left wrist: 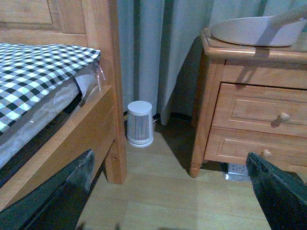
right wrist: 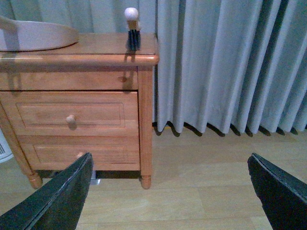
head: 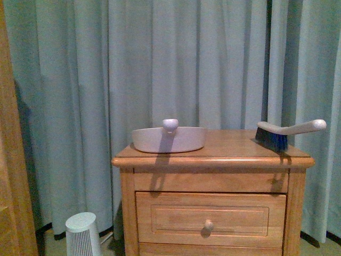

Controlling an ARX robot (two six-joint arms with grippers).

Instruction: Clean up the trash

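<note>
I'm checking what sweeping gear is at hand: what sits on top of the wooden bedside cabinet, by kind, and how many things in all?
Pale grey plastic dustpan: 1
White-handled hand brush with dark bristles: 1
Total on the wooden bedside cabinet: 2

Ahead of me, pale blue-green curtains (head: 186, 64) hang in folds behind a wooden nightstand (head: 213, 213) with knobbed drawers. The floor (right wrist: 201, 191) is light wood planks. To my left is a wooden bed (left wrist: 62, 129) with a checked cover (left wrist: 33, 72). A small white ribbed unit (left wrist: 139, 123) stands between the bed and the nightstand.
</note>
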